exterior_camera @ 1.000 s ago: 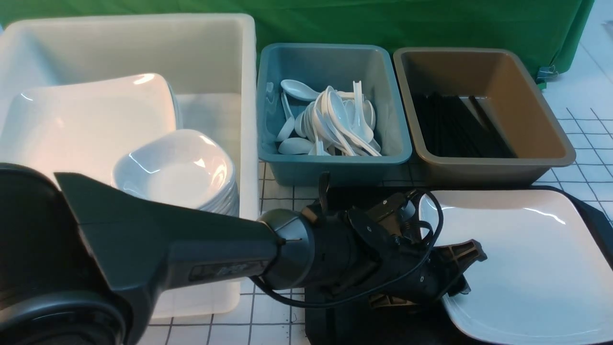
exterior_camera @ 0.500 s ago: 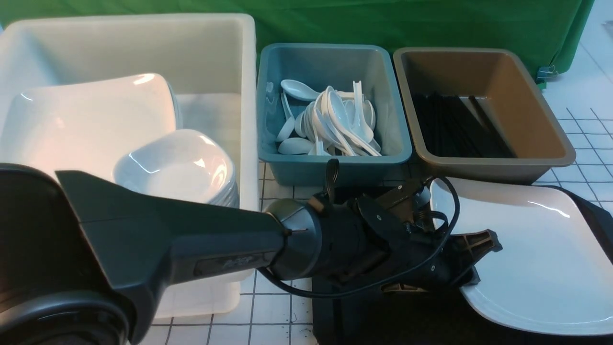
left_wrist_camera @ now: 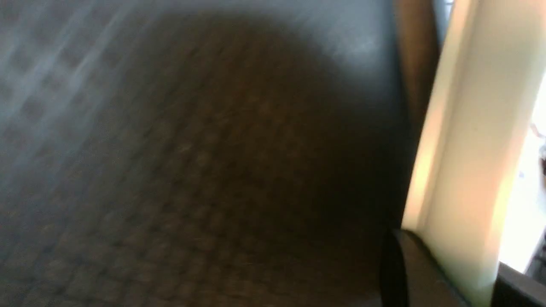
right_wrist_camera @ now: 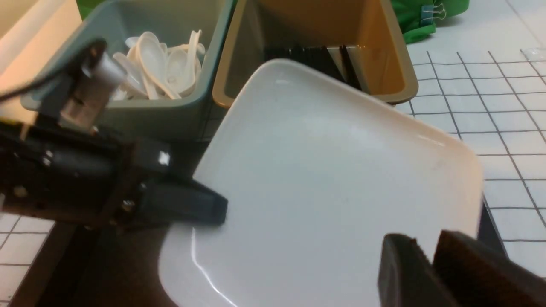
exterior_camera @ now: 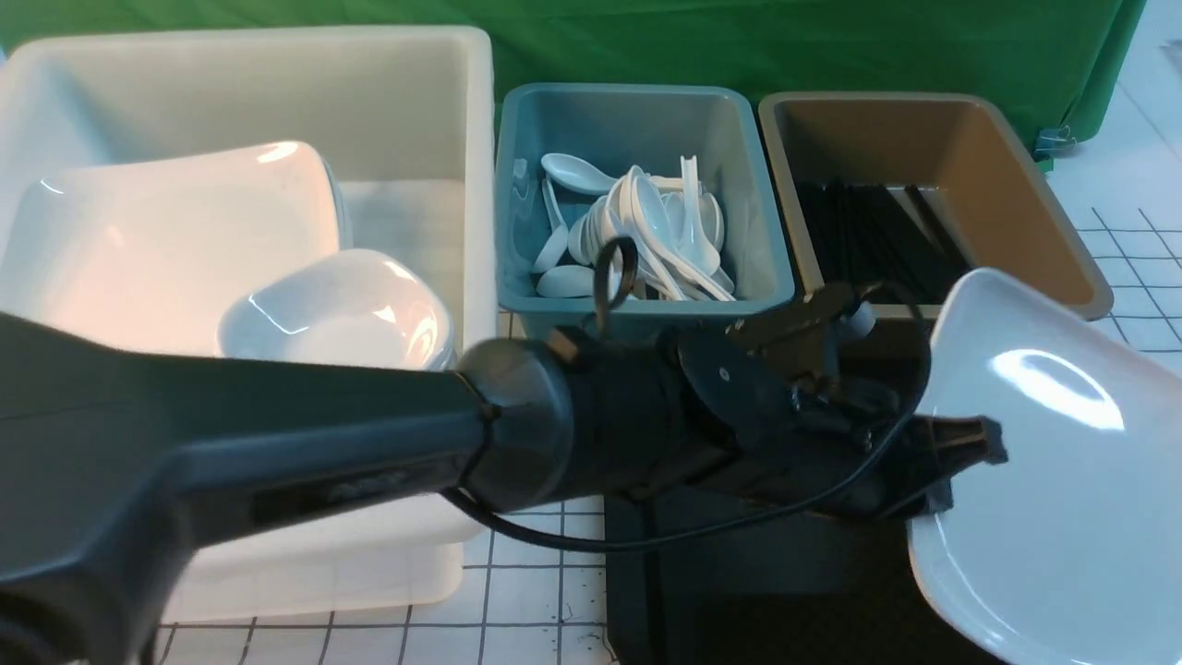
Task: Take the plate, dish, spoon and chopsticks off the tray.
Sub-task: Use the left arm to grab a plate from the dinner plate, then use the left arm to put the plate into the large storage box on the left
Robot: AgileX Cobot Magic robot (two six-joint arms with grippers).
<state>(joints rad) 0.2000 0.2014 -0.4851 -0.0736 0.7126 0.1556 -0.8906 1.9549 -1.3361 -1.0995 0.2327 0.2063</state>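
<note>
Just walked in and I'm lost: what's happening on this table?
The left end effector is clamped on the rim of the large white square plate, holding it steeply tilted over the black textured plastic tray. The right end effector hovers near the plate's opposite edge; it grips nothing.

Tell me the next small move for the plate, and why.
Probably carry the plate leftward, kept high, toward the white tub. The left gripper is clamped on its rim, the right gripper holds nothing, and the plate hangs tilted above the tray. Matching large plates already sit in that tub, whose wall stands higher than the tray.
</note>
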